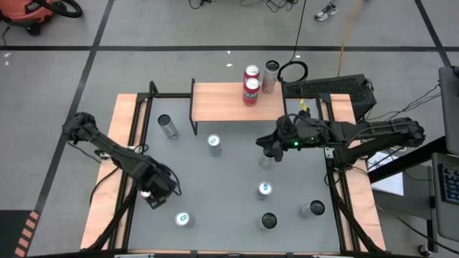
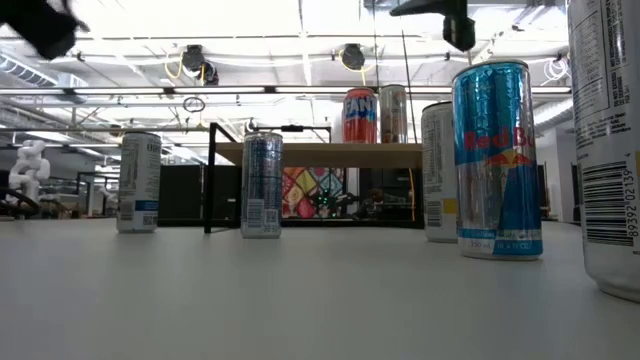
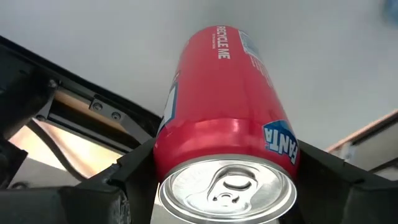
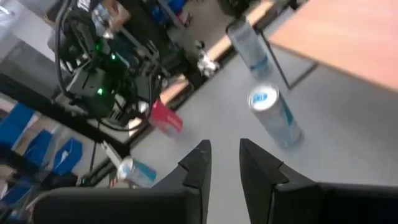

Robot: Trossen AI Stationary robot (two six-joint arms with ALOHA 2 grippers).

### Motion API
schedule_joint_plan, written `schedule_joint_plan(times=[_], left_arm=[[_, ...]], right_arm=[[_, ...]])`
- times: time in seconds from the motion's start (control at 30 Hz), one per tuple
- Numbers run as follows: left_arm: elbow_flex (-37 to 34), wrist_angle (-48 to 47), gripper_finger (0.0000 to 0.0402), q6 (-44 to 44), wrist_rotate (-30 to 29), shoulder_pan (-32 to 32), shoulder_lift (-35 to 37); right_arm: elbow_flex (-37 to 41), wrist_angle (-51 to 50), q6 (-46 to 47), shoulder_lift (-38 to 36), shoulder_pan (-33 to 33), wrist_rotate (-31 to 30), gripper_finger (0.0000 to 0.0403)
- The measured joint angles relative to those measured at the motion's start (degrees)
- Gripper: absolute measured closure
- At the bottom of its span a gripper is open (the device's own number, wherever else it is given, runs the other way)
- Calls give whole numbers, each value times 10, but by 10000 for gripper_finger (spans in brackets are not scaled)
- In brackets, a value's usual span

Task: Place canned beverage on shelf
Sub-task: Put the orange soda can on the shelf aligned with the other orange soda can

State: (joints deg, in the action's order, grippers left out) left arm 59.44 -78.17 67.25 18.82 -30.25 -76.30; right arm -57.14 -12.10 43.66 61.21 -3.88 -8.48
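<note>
My left gripper [image 1: 154,193] hangs over the table's near left part, shut on a red Fanta can [image 3: 227,93]. The right wrist view shows that can [image 4: 165,117] tilted under the left arm. My right gripper [image 1: 271,150] is raised over the table's middle right, shut with nothing between its fingers [image 4: 224,163]. The shelf [image 1: 226,102], a light wooden top on black legs, stands at the far middle. Two red cans [image 1: 251,82] and a silver can [image 1: 270,75] stand on its right end. My left gripper pinches the red can's upper wall, just under the top rim [image 3: 169,140], between its two fingers [image 3: 124,177]. The fingers come from above, slanting down, one on each side of the can. The can hangs tilted below them and looks clear of the table.
Several slim silver and blue cans stand upright on the grey table: [image 1: 168,127], [image 1: 214,143], [image 1: 265,190], [image 1: 184,219], [image 1: 268,221], [image 1: 311,209]. One stands just under my right gripper [image 1: 266,160]. Wooden side boards with black rails [image 1: 133,122] edge the table.
</note>
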Motion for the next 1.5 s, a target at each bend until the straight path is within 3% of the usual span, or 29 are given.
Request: schedule_joint_plan(times=[0.23, 0.5, 0.77, 1.07, 1.23, 1.5], left_arm=[[78, -14, 120, 34, -43, 65, 28], [185, 9, 120, 90, -126, 132, 48], [249, 134, 120, 139, -181, 217, 52], [250, 282, 120, 258, -184, 277, 51], [250, 304, 120, 287, -192, 295, 51], [247, 356, 120, 294, -208, 316, 28]], right_arm=[[-35, -30, -60, 1, 0, -7, 348], [-187, -201, -223, 51, 0, -22, 346], [-323, -286, -434, 119, 13, -61, 288], [-419, -353, -578, 178, 86, 110, 222], [-426, -364, -606, 196, 112, 147, 191], [-426, -355, -630, 222, 125, 148, 118]])
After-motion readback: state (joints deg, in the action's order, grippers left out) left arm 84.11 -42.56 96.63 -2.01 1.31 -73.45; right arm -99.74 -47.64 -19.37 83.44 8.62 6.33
